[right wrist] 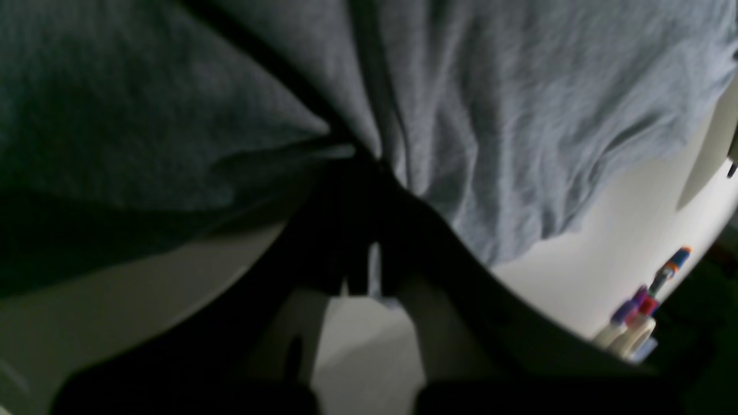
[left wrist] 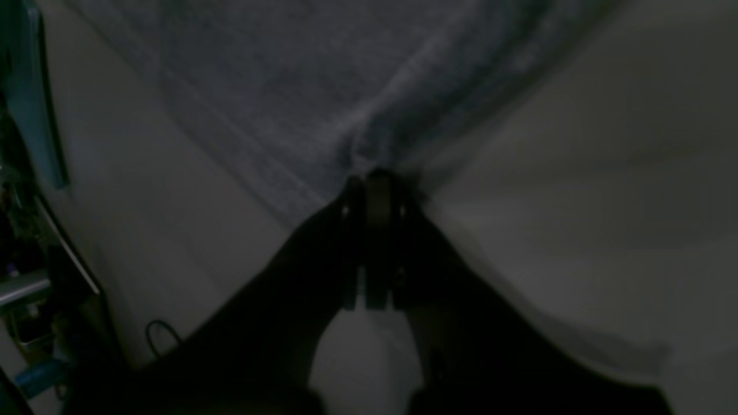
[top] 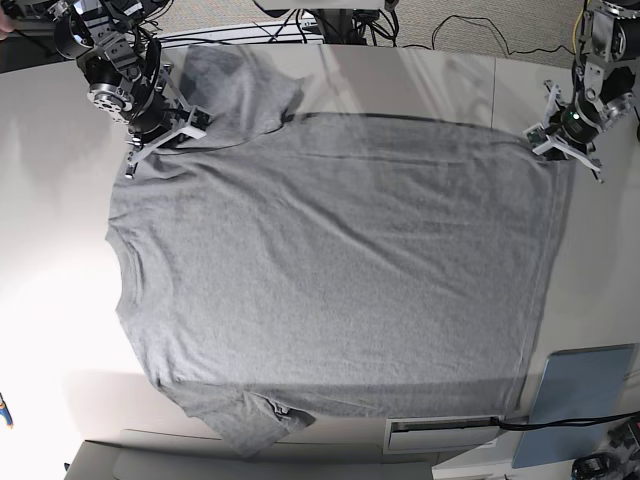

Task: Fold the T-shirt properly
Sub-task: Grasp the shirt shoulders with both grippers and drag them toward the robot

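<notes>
- grey T-shirt [top: 330, 270] spread out flat, plain side up
- one corner pinched in left gripper [top: 548, 140], shoulder in right gripper [top: 135, 160]

Black arms [top: 120, 75], white-bracketed pincers [top: 165, 140]

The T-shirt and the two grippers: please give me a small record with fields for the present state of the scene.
garment: T-shirt, grey, spread on the table, plain side up
neck: toward the left edge of the base view
left gripper: shut on the shirt corner at the upper right of the base view
right gripper: shut on the shirt edge at the upper left, near the shoulder
sleeves: one at top left, one at bottom left
fold: none yet
beside: blue sheet at the lower right
</notes>
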You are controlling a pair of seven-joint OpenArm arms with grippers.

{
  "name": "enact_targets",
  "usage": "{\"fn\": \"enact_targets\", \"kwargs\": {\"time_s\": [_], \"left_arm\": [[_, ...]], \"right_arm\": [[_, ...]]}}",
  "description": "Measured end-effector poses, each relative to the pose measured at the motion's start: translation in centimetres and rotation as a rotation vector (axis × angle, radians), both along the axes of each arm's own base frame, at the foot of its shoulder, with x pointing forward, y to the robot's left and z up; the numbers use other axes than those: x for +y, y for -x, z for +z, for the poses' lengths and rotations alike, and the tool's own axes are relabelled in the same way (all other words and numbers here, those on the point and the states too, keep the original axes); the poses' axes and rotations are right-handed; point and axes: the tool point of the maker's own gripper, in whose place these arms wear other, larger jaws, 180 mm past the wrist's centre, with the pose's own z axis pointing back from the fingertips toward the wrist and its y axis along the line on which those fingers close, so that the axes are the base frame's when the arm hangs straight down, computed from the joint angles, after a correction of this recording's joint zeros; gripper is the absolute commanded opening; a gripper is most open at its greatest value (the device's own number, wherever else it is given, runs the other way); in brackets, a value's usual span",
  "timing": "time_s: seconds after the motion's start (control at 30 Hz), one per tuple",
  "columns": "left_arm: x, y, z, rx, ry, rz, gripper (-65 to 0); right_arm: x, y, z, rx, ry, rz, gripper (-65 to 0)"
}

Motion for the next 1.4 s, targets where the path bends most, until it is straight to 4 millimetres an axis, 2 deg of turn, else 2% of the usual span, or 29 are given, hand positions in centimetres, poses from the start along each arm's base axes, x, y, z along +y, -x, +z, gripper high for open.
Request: {"fn": "enact_targets", "kwargs": {"time_s": [0.17, 0.3, 0.5, 0.73, 0.9, 1.13, 1.27, 1.4], "left_arm": [[-1.0, 2.5, 1.1, 0.014, -0.035, 0.038, -65.0], [-1.5, 4.6, 1.9, 0.041, -0.037, 0.035, -65.0], [0.5, 5.7, 3.8, 0.024, -0.061, 0.078, -65.0], [1.2, 8.6, 5.0, 0.061, -0.045, 0.112, -65.0], [1.1, 11.3, 4.8, 0.122, -0.087, 0.076, -65.0], [0.7, 13.5, 4.7, 0.174, -0.091, 0.06, -65.0], [0.7, 14.0, 4.6, 0.186, -0.091, 0.058, -65.0], [0.7, 14.2, 4.6, 0.19, -0.092, 0.057, -65.0]], "right_arm": [[-0.5, 1.2, 0.4, 0.015, 0.04, 0.007, -65.0], [-1.0, 2.9, 0.9, 0.045, 0.084, 0.021, -65.0], [-1.0, 5.5, 2.0, 0.048, 0.123, 0.058, -65.0], [-0.4, 8.2, 3.3, 0.045, 0.145, 0.086, -65.0], [0.2, 10.2, 3.8, 0.054, 0.14, 0.092, -65.0], [0.2, 12.5, 3.9, 0.076, 0.15, 0.093, -65.0], [0.1, 13.8, 3.8, 0.097, 0.149, 0.085, -65.0], [-0.1, 13.5, 4.1, 0.062, 0.169, 0.087, -65.0]]}}
